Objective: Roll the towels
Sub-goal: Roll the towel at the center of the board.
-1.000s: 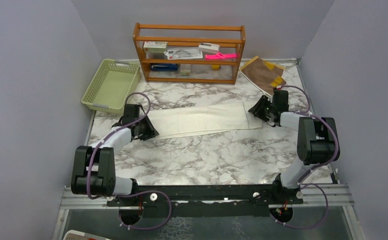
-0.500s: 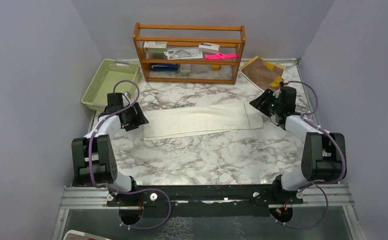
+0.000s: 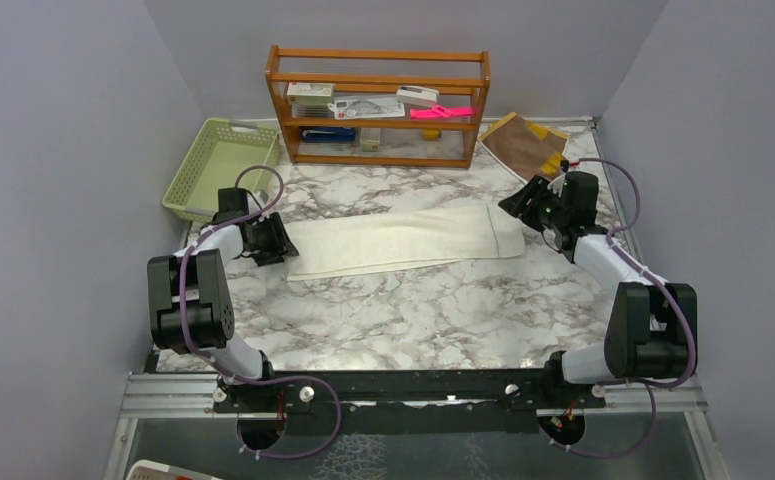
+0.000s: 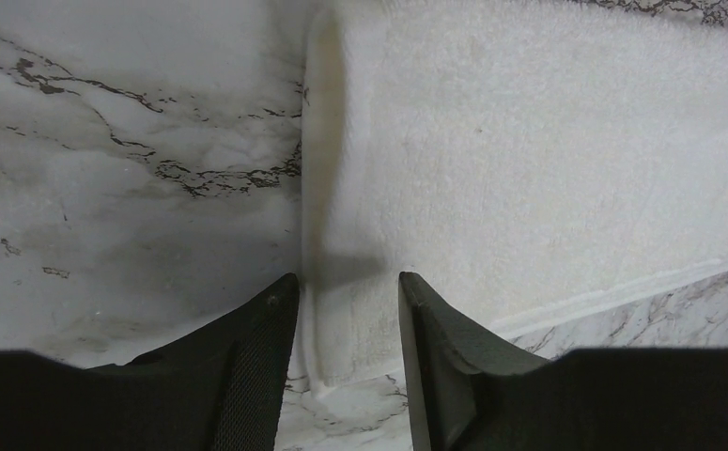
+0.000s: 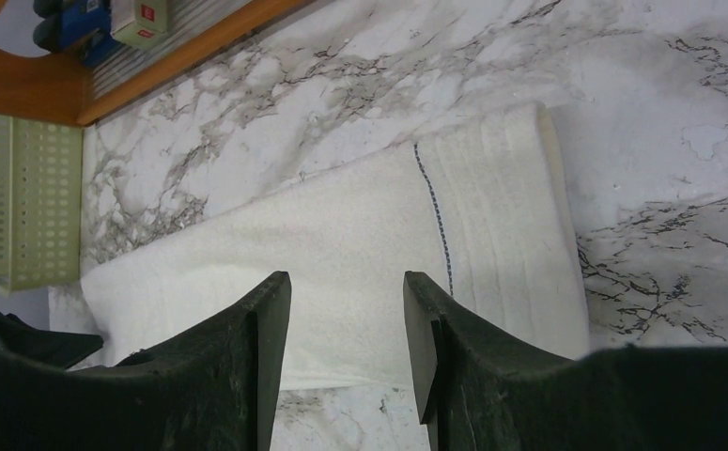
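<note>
White towel (image 3: 403,240): flat strip, unrolled. One end just ahead of left gripper (image 4: 346,282), jaws half-parted, empty. Other end ahead of right gripper (image 5: 346,277), likewise parted, empty. Brown towel (image 3: 523,145): flat behind right jaws. Rolled: none; both left to do.

Before me lies a white surface (image 3: 413,300) veined in grey marble, shut in by plain lavender-grey walls (image 3: 53,150) at nine, twelve and three o'clock. A wooden shelf rack (image 3: 378,56) stands at twelve o'clock against the back wall; a pale green basket (image 3: 221,170) sits at ten. A metal rail (image 3: 413,395) runs along six o'clock.
</note>
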Controlling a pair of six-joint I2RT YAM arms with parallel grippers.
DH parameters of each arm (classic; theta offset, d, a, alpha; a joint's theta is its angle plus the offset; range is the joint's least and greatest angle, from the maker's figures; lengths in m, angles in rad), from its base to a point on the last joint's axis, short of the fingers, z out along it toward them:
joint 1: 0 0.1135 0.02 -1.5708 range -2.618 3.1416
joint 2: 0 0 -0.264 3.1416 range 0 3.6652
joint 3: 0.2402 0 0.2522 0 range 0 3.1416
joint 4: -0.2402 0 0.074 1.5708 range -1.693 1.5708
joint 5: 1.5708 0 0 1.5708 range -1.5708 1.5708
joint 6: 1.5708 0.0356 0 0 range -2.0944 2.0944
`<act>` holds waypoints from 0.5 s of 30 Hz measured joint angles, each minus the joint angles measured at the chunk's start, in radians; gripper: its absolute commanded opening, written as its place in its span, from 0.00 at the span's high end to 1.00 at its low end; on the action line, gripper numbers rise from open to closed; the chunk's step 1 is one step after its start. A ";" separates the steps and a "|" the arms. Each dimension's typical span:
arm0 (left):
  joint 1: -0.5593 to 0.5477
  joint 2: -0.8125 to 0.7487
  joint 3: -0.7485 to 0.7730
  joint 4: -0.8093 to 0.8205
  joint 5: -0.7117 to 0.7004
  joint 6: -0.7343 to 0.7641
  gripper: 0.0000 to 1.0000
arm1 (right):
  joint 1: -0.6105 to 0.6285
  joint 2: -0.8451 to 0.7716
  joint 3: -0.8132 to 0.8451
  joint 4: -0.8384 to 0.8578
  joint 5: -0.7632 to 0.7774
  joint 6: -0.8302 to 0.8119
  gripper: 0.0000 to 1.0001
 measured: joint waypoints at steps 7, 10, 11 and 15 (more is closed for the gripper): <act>-0.017 0.024 0.002 0.004 0.004 -0.005 0.84 | 0.000 -0.012 0.000 -0.001 -0.014 -0.013 0.51; -0.030 0.034 0.003 0.007 0.007 -0.011 1.00 | 0.000 -0.012 -0.003 -0.001 -0.023 -0.016 0.51; -0.032 0.036 0.004 0.008 0.008 -0.012 1.00 | 0.000 -0.012 -0.005 0.000 -0.027 -0.017 0.51; -0.035 0.032 0.004 0.005 -0.002 -0.012 1.00 | 0.000 -0.012 -0.011 -0.002 -0.036 -0.021 0.51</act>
